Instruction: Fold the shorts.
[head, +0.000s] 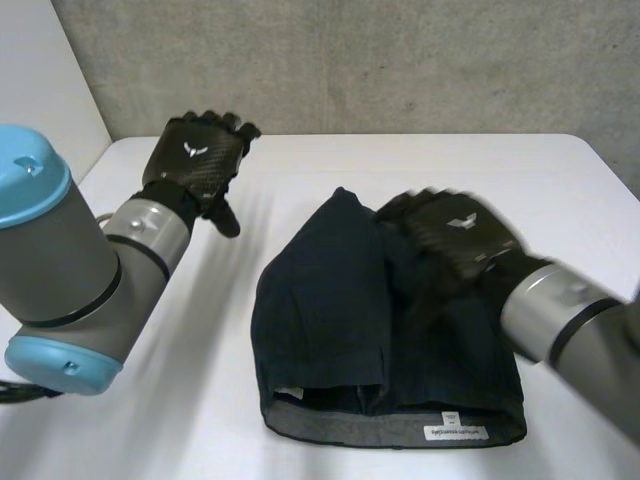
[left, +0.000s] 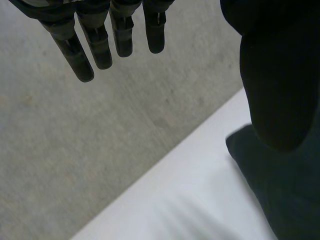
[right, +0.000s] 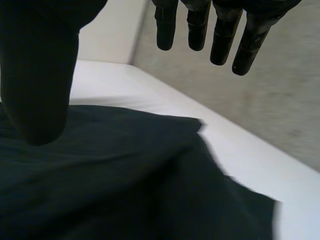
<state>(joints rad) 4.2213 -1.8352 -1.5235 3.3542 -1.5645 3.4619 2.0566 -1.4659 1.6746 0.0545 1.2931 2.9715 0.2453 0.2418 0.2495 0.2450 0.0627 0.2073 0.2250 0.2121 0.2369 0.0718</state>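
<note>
The dark shorts (head: 340, 320) were seen lying on the white table (head: 200, 400), judged soft, light and limp, best pinched at the waistband (head: 380, 430) corners, with the left hand (head: 200, 160) held spread beside them and the right hand (head: 455, 235) spread over them, nothing grasped

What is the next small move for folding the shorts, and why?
Probably lower the right hand onto the far hem of the shorts and grasp it: that hand is open above them and holds nothing, while the left hand is off to the side.

Dark shorts (head: 330, 320) lying on white table (head: 200, 400), right hand (head: 450, 235) over them; left hand (head: 200, 160) well apart
</note>
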